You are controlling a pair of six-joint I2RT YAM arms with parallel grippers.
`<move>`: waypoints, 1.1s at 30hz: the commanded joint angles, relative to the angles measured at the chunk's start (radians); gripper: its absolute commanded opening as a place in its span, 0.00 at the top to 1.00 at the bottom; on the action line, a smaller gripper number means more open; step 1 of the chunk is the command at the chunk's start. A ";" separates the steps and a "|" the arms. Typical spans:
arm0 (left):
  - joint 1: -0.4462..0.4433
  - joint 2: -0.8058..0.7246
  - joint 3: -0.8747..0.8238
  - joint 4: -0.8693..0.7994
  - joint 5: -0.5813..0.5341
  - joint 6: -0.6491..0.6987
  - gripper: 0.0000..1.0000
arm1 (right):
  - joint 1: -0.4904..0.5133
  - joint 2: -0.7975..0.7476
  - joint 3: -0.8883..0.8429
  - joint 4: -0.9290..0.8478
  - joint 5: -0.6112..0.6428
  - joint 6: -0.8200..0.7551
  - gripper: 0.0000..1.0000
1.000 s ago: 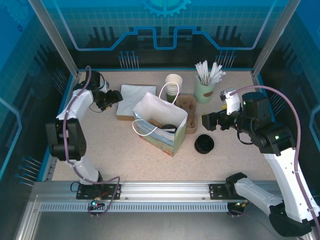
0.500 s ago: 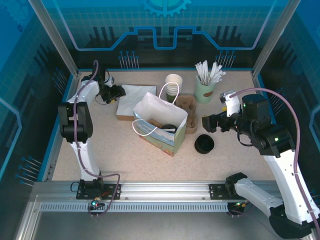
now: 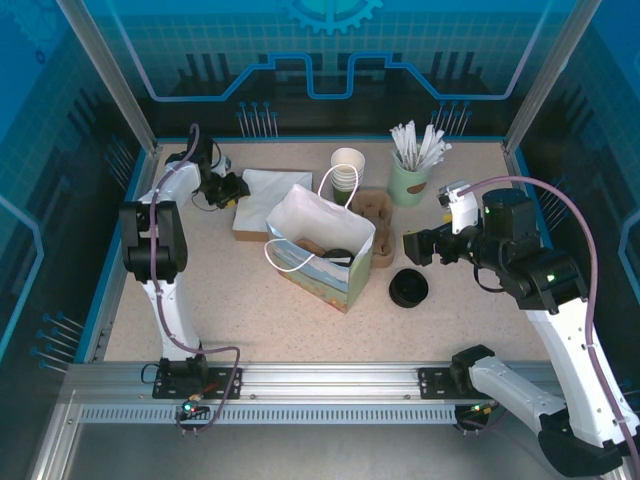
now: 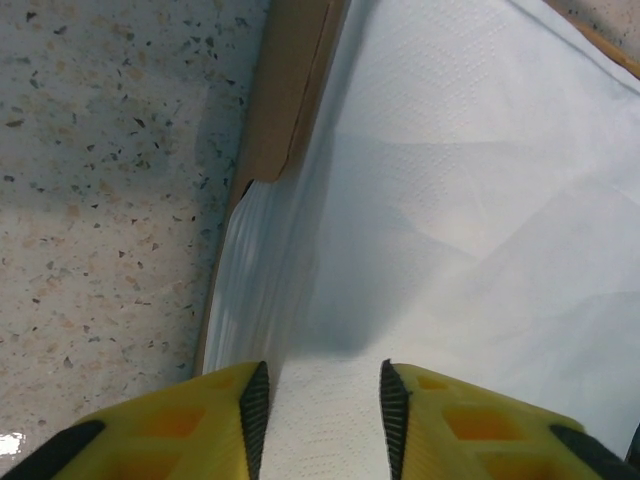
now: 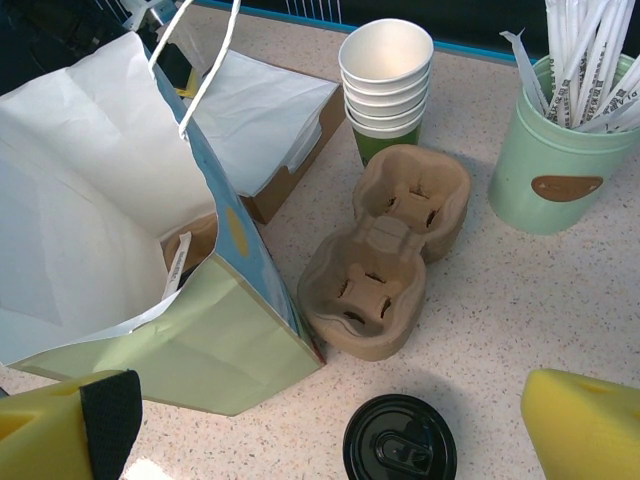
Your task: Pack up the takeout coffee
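Speckled beige desk [image 3: 250, 300], blue-lit panels all round. At its far side the olive-green, white-rimmed paper cup [image 5: 385, 60] is at the bottom of a nested stack just behind the brown pulp carrier [image 5: 385, 260] — upright, mouth up, long axis vertical. I'd judge it light, thin-walled and easily crushed; a gentle hold across the side below the rolled rim suits. The right gripper [image 3: 413, 246] gapes wide and empty, well apart from it. The left gripper [image 4: 320, 400] sits on white napkins [image 4: 450, 200], jaws narrowed — whether pinching a sheet, I cannot tell.
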 commanded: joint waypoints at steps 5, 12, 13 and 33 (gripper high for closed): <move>0.004 -0.003 0.015 -0.021 0.032 0.026 0.71 | -0.013 -0.004 -0.020 0.034 -0.002 -0.008 0.00; 0.004 -0.005 0.027 -0.026 0.050 0.036 0.87 | -0.015 -0.004 -0.027 0.040 0.001 -0.010 0.00; 0.004 -0.009 0.027 -0.026 0.055 0.039 0.89 | -0.014 -0.004 -0.026 0.038 0.004 -0.012 0.00; 0.004 -0.407 -0.014 0.073 0.199 0.053 1.00 | -0.016 -0.005 -0.034 0.157 -0.159 -0.048 0.00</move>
